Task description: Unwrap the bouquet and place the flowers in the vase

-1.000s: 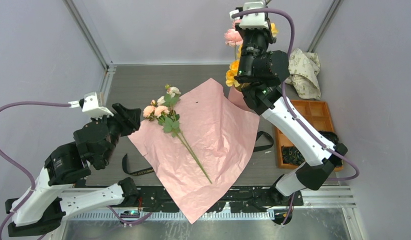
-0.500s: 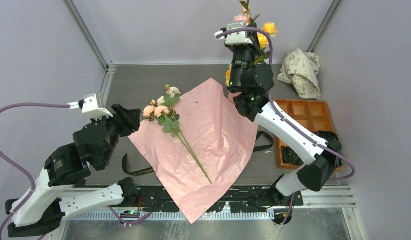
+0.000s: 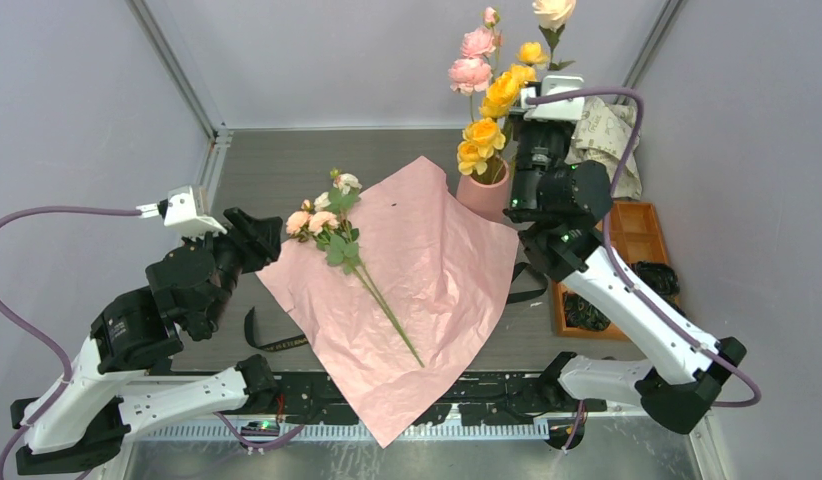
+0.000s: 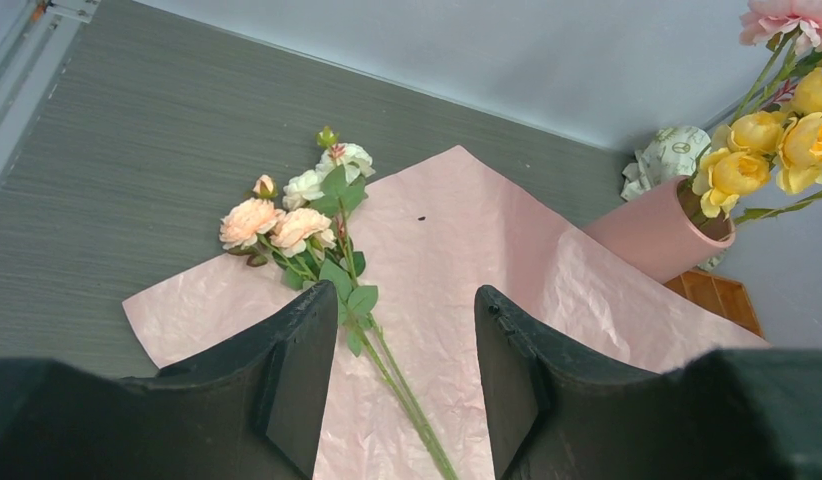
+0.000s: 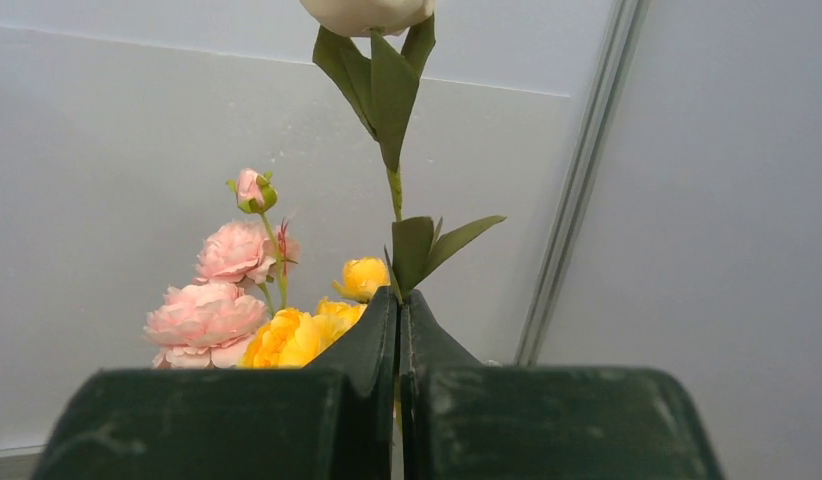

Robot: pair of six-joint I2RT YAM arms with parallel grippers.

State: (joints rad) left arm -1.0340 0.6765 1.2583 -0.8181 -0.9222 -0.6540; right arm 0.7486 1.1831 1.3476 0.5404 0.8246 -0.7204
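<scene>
The bouquet is undone: its pink paper (image 3: 427,270) (image 4: 467,240) lies spread flat on the table. A spray of peach and cream flowers (image 3: 332,225) (image 4: 297,225) lies on it, stems pointing at the near edge. The salmon-pink vase (image 3: 484,192) (image 4: 655,230) stands at the paper's far corner with pink and yellow flowers (image 3: 484,100) (image 5: 257,320) in it. My right gripper (image 3: 550,80) (image 5: 398,300) is raised just right of the vase, shut on the stem of an upright cream rose (image 3: 553,10) (image 5: 367,10). My left gripper (image 3: 262,235) (image 4: 405,310) hovers open, left of the lying flowers.
Crumpled printed white paper (image 3: 609,135) (image 4: 667,155) sits at the back right. An orange compartment tray (image 3: 627,240) lies right of the vase, under the right arm. Black ribbon (image 3: 272,343) trails from the pink paper's near left edge, another piece (image 3: 532,285) from its right edge.
My right arm has come down a little, just right of the vase, carrying the cream rose; the flowers in the vase now show. The left arm has not moved.
</scene>
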